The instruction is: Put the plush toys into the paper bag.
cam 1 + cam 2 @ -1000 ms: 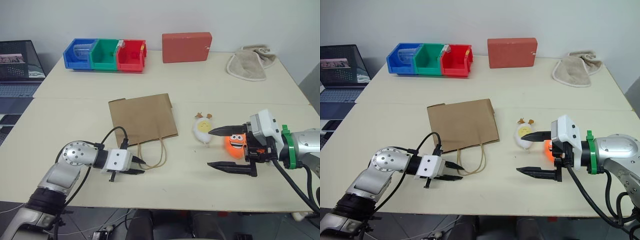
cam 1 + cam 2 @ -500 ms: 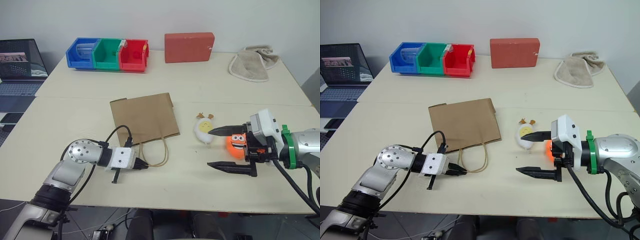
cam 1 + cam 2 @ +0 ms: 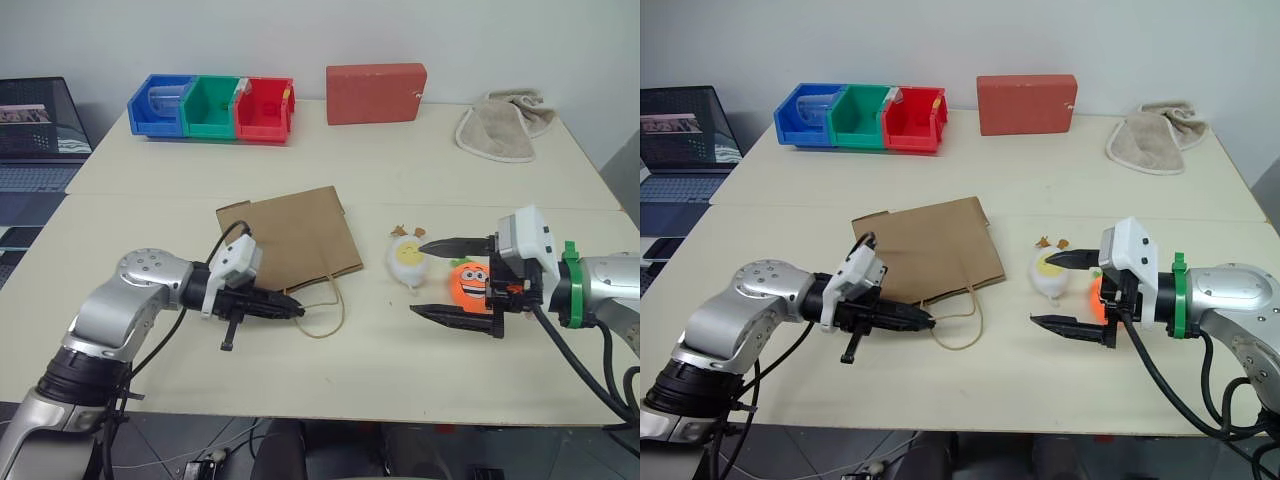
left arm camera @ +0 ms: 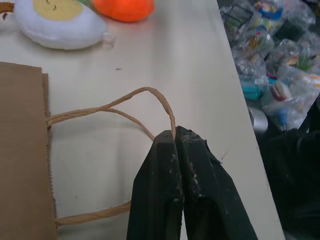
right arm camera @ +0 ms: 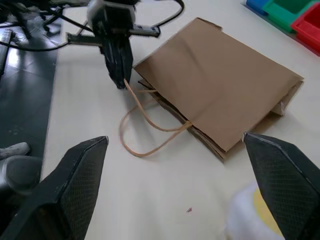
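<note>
A robot test room, like a lab or an office

You are looking at two plain pale tables (image 3: 300,160) pushed together by a bare white wall (image 3: 300,35). A laptop (image 3: 35,130) sits open on a side desk. Three small sorting bins (image 3: 210,108), blue, green and red, stand in a row. Past the table edge you can see a heap of small things in clear plastic bags (image 4: 272,65) on the floor.

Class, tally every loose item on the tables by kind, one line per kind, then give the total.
Plush toys: 2 (egg, carrot)
Paper bag: 1
Storage bins: 3 (blue, green, red)
Red box: 1
Beige cloth: 1
Total: 8
</note>
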